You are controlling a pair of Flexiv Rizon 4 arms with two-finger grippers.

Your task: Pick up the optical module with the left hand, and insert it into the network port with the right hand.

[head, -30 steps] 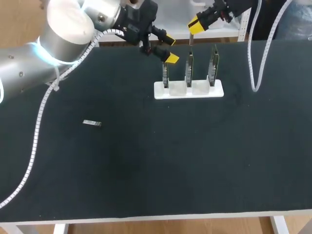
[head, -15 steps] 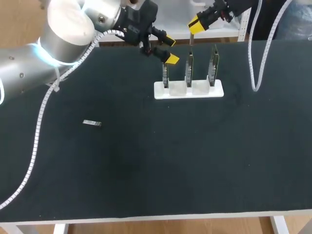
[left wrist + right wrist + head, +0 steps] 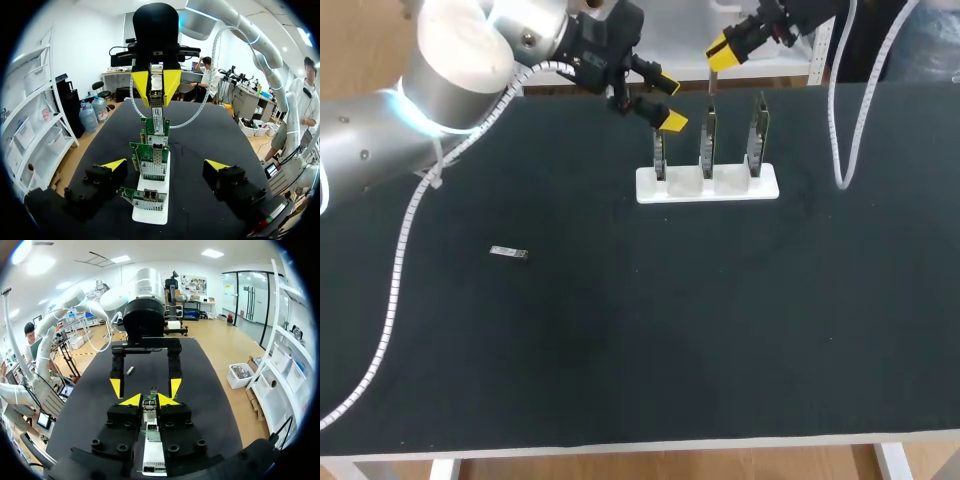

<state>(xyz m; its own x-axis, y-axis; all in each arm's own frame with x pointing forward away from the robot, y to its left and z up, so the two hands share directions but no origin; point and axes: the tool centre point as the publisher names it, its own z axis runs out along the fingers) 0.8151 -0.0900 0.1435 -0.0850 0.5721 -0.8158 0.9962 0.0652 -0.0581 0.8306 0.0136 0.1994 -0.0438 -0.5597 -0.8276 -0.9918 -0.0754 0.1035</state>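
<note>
Left wrist view showed right hand pinching the optical module just above the row of network cards, left hand spread wide nearby; module probably light, rigid, slick metal, best gripped by its flat sides.

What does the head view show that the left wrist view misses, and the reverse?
Head only: a loose module lying on the table, far from the white holder. Left wrist only: the right gripper pinching the held module from both sides. Both: that holder with three cards, left gripper open near it.
</note>
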